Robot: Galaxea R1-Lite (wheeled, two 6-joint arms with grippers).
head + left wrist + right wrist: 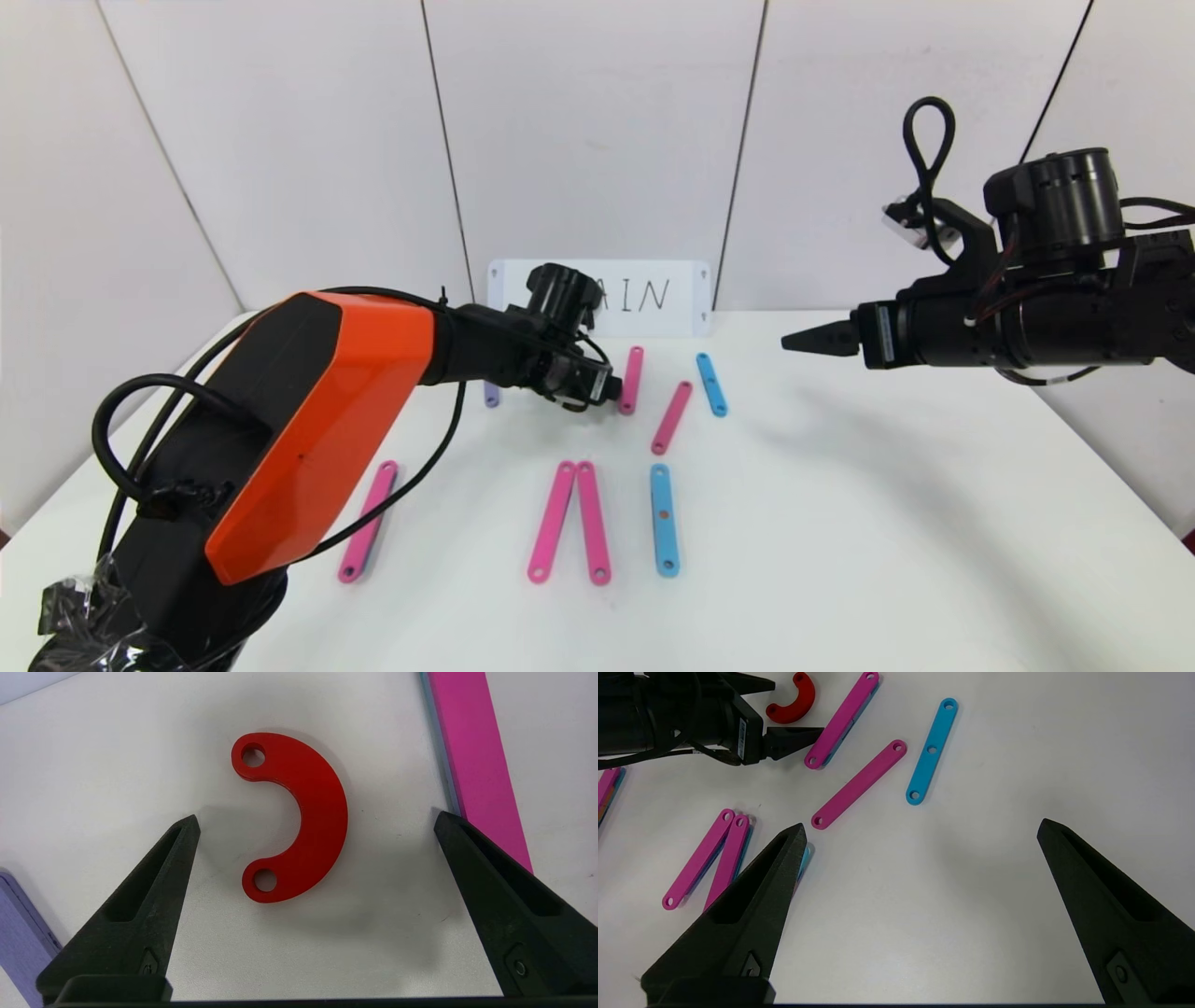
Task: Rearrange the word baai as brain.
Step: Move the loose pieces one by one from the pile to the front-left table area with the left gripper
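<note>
The letter pieces lie flat on the white table. A red C-shaped curve rests between the fingers of my left gripper, which is open low over it without touching it. The head view hides the curve behind that gripper. Beside the curve lie a purple strip and a pink strip. Nearer me are a lone pink strip, two pink strips meeting at the top and a blue strip. My right gripper hovers open and empty at the right, above bare table.
A white card with handwritten letters leans on the back wall, partly covered by my left arm. A slanted pink strip and a blue strip lie right of my left gripper. The orange left arm blocks the table's left side.
</note>
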